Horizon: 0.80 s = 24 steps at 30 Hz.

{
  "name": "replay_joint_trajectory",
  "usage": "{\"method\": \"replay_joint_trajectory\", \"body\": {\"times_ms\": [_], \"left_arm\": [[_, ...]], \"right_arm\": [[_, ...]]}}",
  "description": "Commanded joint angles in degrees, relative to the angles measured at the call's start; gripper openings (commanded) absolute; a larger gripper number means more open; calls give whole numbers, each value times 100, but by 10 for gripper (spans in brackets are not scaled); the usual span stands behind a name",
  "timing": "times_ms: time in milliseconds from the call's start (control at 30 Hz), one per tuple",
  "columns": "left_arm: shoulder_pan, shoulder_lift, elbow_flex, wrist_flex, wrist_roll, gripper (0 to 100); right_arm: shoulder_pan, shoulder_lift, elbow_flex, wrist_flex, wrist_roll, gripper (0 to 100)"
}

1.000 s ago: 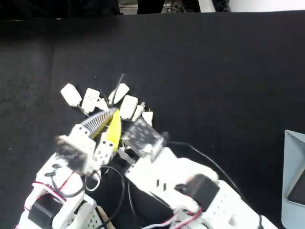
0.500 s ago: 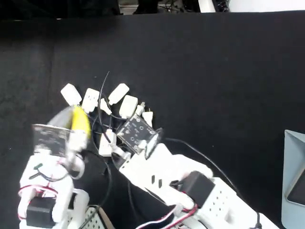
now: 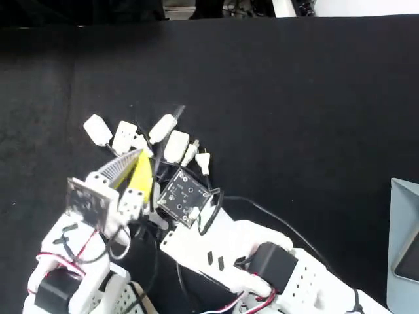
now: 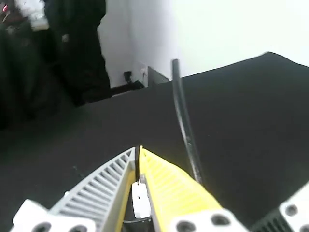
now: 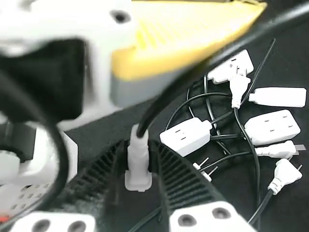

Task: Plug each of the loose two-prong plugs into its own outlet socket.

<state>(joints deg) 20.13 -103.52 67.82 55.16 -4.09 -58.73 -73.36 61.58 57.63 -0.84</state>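
In the high view, the white outlet sockets (image 3: pixel 124 136) lie fanned in a cluster on the black table (image 3: pixel 294 91), with loose plugs (image 3: pixel 204 160) at the end nearer the right arm (image 3: pixel 229 242), so both arms crowd in on that one spot. The left gripper (image 3: pixel 139 154) points its grey and yellow fingers at the sockets. A black cord (image 3: pixel 171 118) stands up over the cluster, which I judge means its plug is held off the table. In the left wrist view, the left gripper's fingers are pressed together at the tips. A small white bit (image 4: pixel 140 199) shows low between them, and I cannot tell whether it is something gripped or part of the gripper. The black cord rises from behind the yellow finger. In the right wrist view, the right gripper (image 5: pixel 137 147) has its black fingers closed on a white plug (image 5: pixel 137 169), clamped by the body, probably to keep it steady for pushing in. The cord leaves at the far end and the prongs are hidden. The nearest socket (image 5: pixel 186 136) lies just past the fingertips with nothing in it. The other sockets and plugs beyond lie apart, so the task looks barely begun.
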Motion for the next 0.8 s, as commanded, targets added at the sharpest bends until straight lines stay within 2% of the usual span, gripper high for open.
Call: {"method": "replay_joint_trajectory", "body": {"times_ms": [0,100,167,300,400,467,600,767], "left_arm": [[233,18,-391,-9,-633,30],[145,18,-391,158,-791,30],[-198,18,-391,176,-756,30],[-1279,35,-391,167,-519,30],[-2097,79,-312,167,-70,30],[-2457,132,-163,158,-18,30],[-2615,484,242,158,-26,30],[-2615,791,787,132,-35,30]], "right_arm": [[-79,22,-75,-149,-62,11],[0,-4,-84,-158,-62,11],[220,-4,-101,-167,-62,11],[1029,22,57,-598,-237,11],[1503,22,488,-1248,-527,11],[1697,22,840,-1767,-563,11],[2101,31,1226,-2646,-545,11],[2374,286,1147,-3042,-404,11]]}}
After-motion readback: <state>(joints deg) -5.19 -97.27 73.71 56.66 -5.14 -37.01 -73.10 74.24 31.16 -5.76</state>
